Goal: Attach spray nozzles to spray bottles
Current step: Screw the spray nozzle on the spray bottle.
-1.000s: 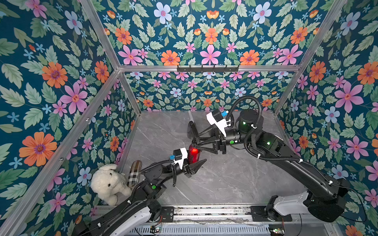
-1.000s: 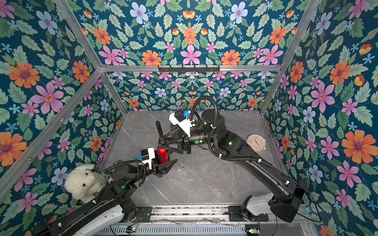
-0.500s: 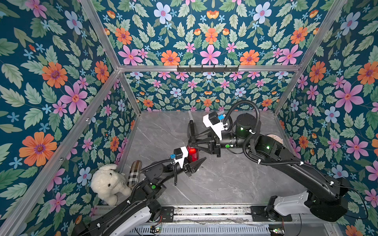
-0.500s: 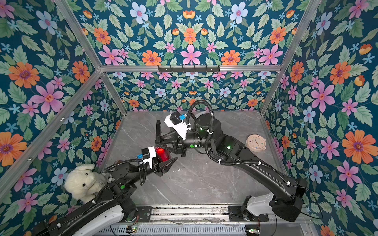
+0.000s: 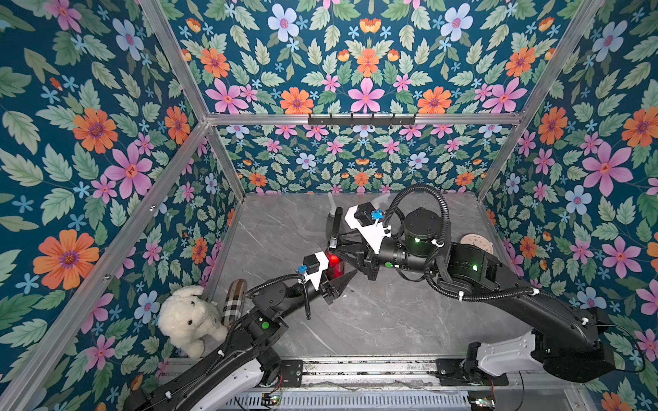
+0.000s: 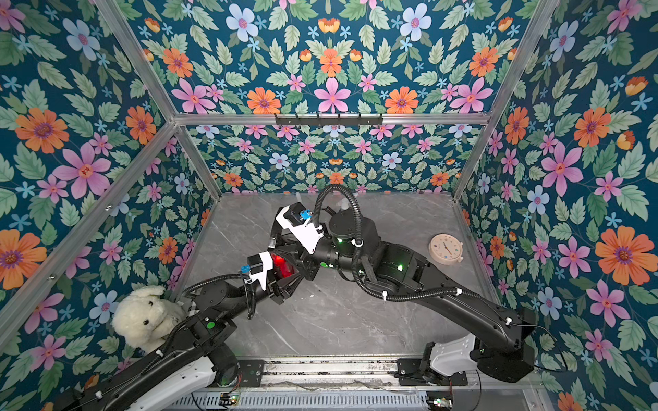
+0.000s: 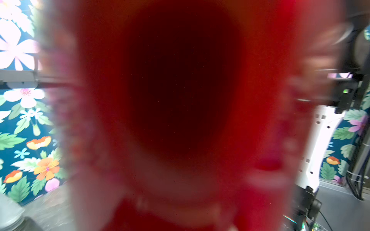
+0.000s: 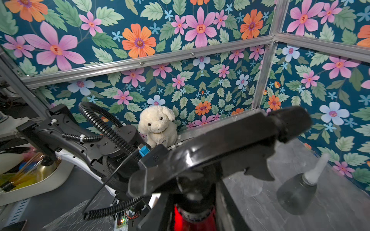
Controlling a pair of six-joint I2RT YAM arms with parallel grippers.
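Jaws of the left gripper (image 5: 336,275) were clamped on the red metallic spray bottle (image 5: 334,261), upright over mid-desk (image 5: 374,320). The right gripper (image 8: 192,199) pinched the collar of the black spray nozzle (image 8: 220,144) sitting on its neck. Light, stiff, slick metal, I'd judge: squeeze the body, twist the hard plastic collar, never the trigger

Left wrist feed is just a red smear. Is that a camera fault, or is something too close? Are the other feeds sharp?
Left wrist view: likely no fault, the red bottle sits too close and fills the frame, defocused; only the edges are sharp. Right wrist view: black nozzle slightly soft, background crisp. Both top views: sharp, evenly lit.
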